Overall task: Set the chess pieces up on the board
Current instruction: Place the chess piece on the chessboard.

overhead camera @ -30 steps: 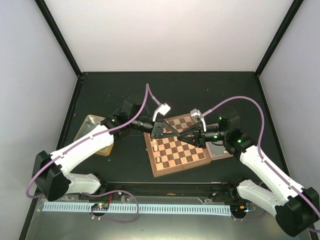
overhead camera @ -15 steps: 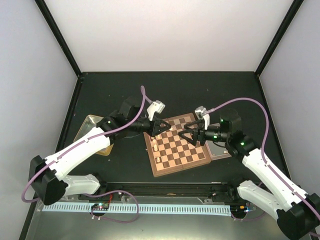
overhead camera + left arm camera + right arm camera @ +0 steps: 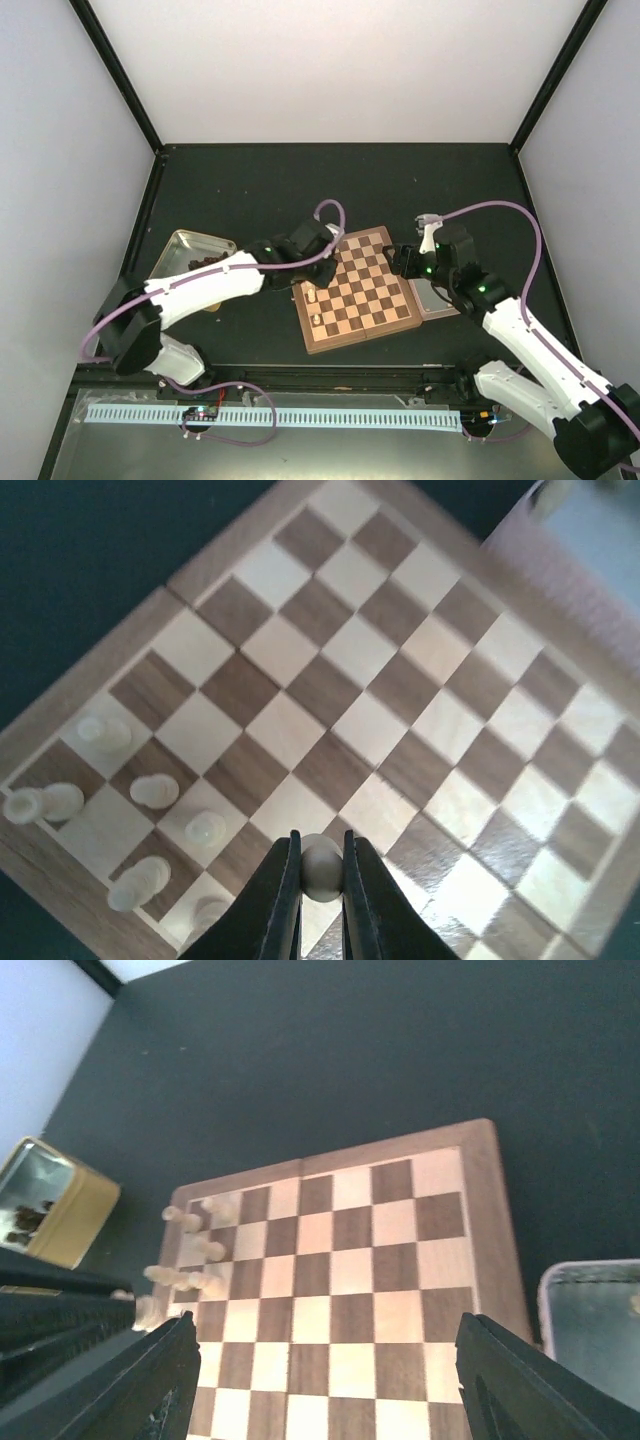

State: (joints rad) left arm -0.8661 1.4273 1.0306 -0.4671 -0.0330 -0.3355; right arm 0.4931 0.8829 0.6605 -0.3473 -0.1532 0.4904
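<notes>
1. Gold tin (image 3: 185, 250) is sitting left of the board (image 3: 372, 300), holding dark pieces (image 3: 22, 1222).
2. Left gripper (image 3: 321, 865) is pinching a pale piece (image 3: 321, 872) tight above the board, near standing pale men (image 3: 155, 790). Best lowering it straight onto a free square, upright.
3. Right gripper (image 3: 325, 1380) is hanging wide open, empty, over the board's right side.
</notes>
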